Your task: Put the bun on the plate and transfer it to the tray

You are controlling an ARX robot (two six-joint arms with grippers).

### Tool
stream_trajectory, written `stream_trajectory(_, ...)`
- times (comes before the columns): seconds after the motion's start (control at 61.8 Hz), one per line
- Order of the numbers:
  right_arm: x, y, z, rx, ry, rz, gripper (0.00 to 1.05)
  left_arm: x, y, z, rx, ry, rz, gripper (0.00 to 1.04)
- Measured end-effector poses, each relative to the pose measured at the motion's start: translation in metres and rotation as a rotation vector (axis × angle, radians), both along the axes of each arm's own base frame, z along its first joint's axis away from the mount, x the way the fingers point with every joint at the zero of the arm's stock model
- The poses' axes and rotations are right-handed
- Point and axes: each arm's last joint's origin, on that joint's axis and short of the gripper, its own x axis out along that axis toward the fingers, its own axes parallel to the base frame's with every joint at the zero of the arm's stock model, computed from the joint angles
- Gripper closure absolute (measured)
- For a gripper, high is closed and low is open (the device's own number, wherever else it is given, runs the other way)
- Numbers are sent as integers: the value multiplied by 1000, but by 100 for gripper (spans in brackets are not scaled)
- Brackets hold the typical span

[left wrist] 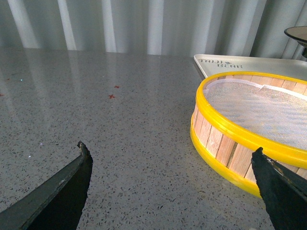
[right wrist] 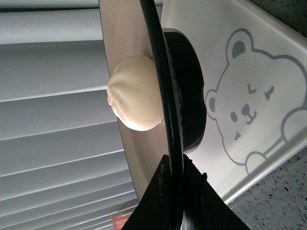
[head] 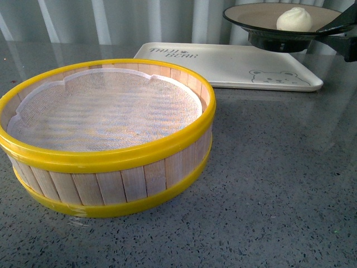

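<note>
The white bun (head: 294, 19) sits on the taupe plate (head: 254, 15) with the black rim. My right gripper (head: 336, 29) is shut on the plate's rim and holds it in the air above the far right part of the cream tray (head: 223, 64) with the bear face. In the right wrist view the bun (right wrist: 136, 93) rests on the plate (right wrist: 163, 72), my right gripper (right wrist: 173, 175) pinches the rim, and the tray (right wrist: 249, 105) lies below. My left gripper (left wrist: 171, 158) is open and empty, low over the table beside the steamer basket.
A wooden steamer basket (head: 106, 137) with yellow rims and a white cloth liner stands at the front left, also in the left wrist view (left wrist: 249, 129). The grey speckled table (head: 279, 184) spreads around it. Ribbed grey panels stand behind.
</note>
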Motion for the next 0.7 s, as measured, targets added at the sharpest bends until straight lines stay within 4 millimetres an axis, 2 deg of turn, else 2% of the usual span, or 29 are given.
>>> stream_trajectory(0.097, 5, 4, -8, 14, 29, 11, 102, 0, 0, 0, 0, 0, 0, 7)
stream_trajectory(0.437, 17, 10, -9, 14, 45, 40, 102, 0, 0, 0, 0, 0, 0, 7)
stream_trajectory(0.696, 22, 13, -21, -9, 95, 43, 102, 0, 0, 0, 0, 0, 0, 7)
